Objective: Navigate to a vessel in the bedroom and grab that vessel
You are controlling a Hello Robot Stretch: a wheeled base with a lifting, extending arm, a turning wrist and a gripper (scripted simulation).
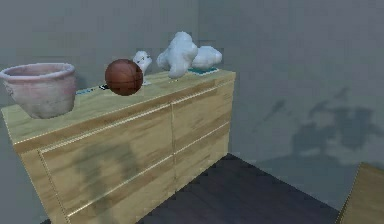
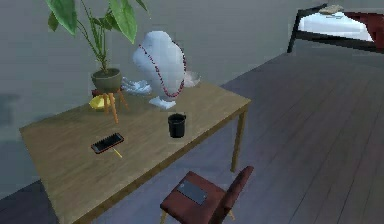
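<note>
Forward view: a light wooden dresser (image 1: pixel 130 145) with drawers, set against a grey-blue wall above a dark floor. On the dresser top at the far left, a wide pinkish vessel (image 1: pixel 40 88) shaped like a bowl, standing upright. Just right of it, a reddish-brown ball (image 1: pixel 124 76). Further right, toward the dresser's far end, a white soft toy (image 1: pixel 185 52) lying partly on a flat teal item (image 1: pixel 208 71). At the bottom right corner, the edge of another wooden piece of furniture (image 1: pixel 366 200). Arm side view: a wooden worktop (image 2: pixel 60 165) on dark plank flooring. At its far left, a potted plant (image 2: pixel 105 75) with broad green leaves, and a small yellow object (image 2: pixel 99 101) at the pot's base. Right of the plant, a white bust (image 2: pixel 160 60) wearing a red bead necklace. Nearer, toward the right of the worktop, a small black cup (image 2: pixel 177 125), upright and apart from the rest. Left of the cup, a dark phone (image 2: pixel 108 143) lying flat. In front of the worktop, a red-brown chair (image 2: pixel 210 198) with a flat grey item (image 2: pixel 193 192) on its seat. Far off at the upper right, a dark-framed bed (image 2: pixel 335 25) with white bedding. Cannot tell the gripper's state, nor where the pinkish vessel lies relative to it.
</note>
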